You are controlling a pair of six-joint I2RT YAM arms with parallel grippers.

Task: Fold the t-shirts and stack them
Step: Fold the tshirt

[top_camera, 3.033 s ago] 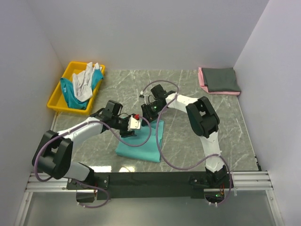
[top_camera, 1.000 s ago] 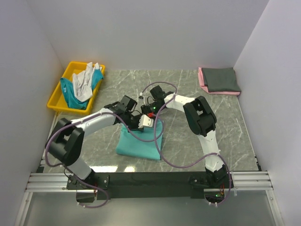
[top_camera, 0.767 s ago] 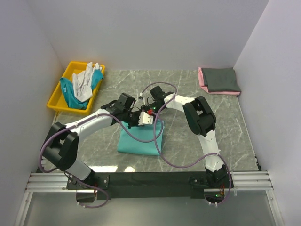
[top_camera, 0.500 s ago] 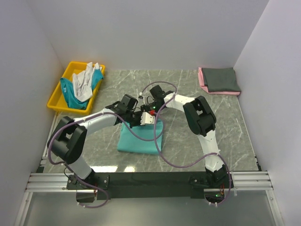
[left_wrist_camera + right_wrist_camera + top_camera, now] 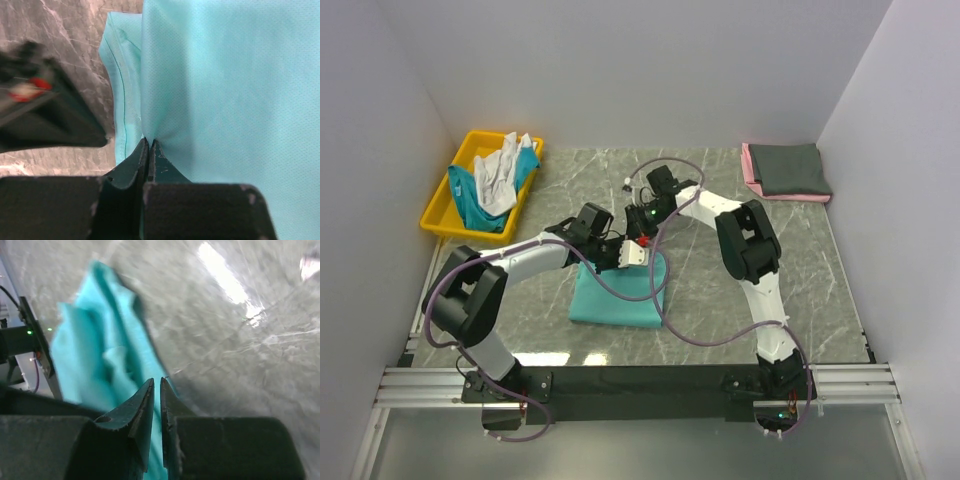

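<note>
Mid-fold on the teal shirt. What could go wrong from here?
The left tool pinches only a small pucker at the shirt's edge; it may slip free on a pull. The right tool sits very close to the left, so they could collide. A purple cable drapes across the shirt and might drag it.

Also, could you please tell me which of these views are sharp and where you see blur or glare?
Top external: sharp, evenly lit, soft shadows. Left wrist: the sea-green t-shirt shows crisp weave; the far left is out of focus. Right wrist: scene blurred, with a bright glare streak on the table.
</note>
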